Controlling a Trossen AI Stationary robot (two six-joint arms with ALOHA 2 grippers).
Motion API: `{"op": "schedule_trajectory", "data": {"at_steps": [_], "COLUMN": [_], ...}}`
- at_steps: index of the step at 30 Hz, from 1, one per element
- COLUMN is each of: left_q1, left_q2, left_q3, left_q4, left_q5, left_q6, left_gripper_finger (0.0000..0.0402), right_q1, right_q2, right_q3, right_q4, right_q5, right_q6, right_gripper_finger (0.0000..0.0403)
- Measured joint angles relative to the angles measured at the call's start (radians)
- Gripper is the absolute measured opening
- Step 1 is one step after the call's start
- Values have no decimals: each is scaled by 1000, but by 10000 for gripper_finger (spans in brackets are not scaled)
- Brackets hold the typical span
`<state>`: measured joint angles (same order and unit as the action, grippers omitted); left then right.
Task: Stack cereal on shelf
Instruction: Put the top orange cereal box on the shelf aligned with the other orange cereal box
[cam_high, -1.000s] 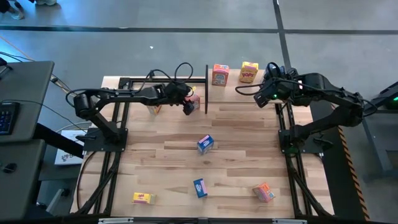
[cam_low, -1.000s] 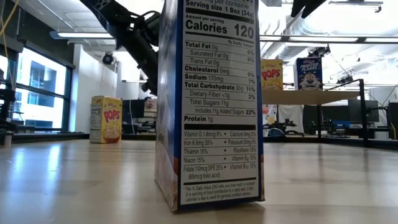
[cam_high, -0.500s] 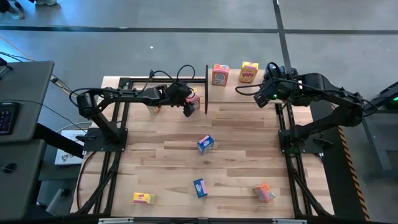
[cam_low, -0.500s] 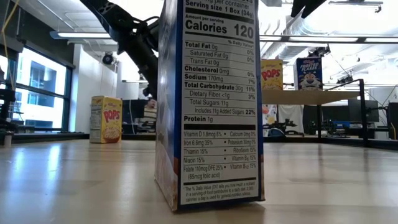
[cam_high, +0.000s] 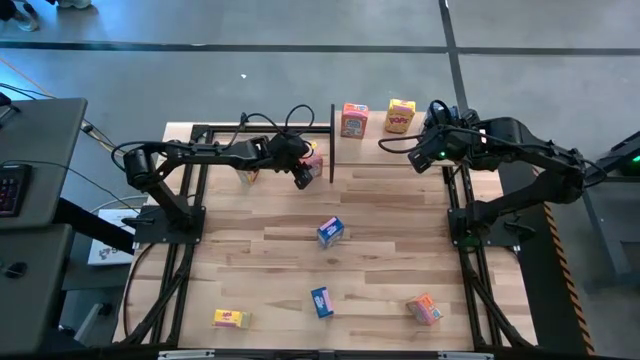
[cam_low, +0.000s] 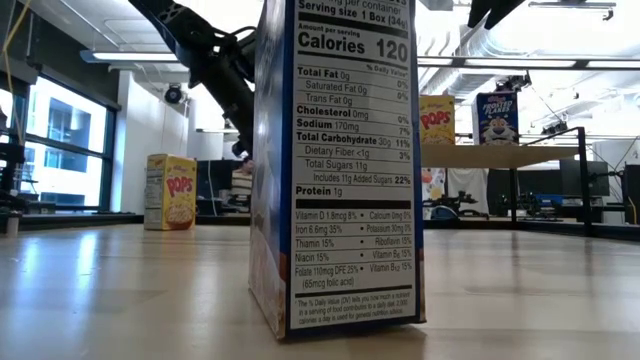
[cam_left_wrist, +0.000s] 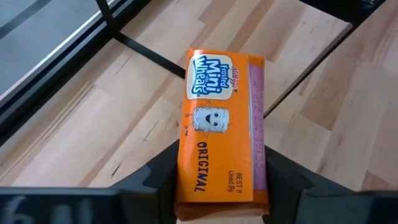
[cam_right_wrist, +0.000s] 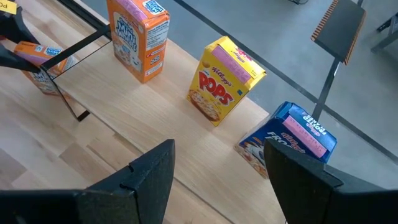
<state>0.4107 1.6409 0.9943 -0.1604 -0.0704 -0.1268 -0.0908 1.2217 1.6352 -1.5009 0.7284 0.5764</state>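
Left gripper (cam_high: 303, 172) is closing on an orange Mini-Wheats cardboard cereal box (cam_left_wrist: 221, 162), having barely shifted from a moment ago, just beside the raised light-wood shelf (cam_high: 368, 142) with thin black uprights. Right gripper (cam_right_wrist: 217, 168) hangs with fingers spread above that shelf. On it stand an orange box (cam_right_wrist: 138, 37), a yellow Pops box (cam_right_wrist: 224, 79) and a blue Frosted Flakes box (cam_right_wrist: 292, 140).
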Motion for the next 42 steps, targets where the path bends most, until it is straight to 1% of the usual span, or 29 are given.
{"op": "schedule_trajectory", "data": {"at_steps": [6,11,19,26,30,34,37,42], "left_q1": [0,0,-10,-60,-83,-99,-111,-119], "left_q2": [-5,-40,-154,-280,-364,-429,-457,-451], "left_q3": [0,0,0,0,0,34,68,142], "left_q4": [-6,-28,-54,-65,-78,-127,-125,-125], "left_q5": [1,3,9,9,8,-13,-24,-24], "left_q6": [7,33,35,69,62,61,94,172], "left_gripper_finger": [146,145,145,145,145,145,145,145], "right_q1": [0,0,0,0,0,0,0,0], "right_q2": [0,0,0,0,0,0,0,0], "right_q3": [0,0,0,0,0,0,0,0], "right_q4": [0,0,0,0,0,0,0,0], "right_q5": [-3,-4,-5,-6,-6,-6,-6,-6], "right_q6": [0,1,10,10,10,10,10,10], "right_gripper_finger": [239,239,239,239,239,239,239,239]}}
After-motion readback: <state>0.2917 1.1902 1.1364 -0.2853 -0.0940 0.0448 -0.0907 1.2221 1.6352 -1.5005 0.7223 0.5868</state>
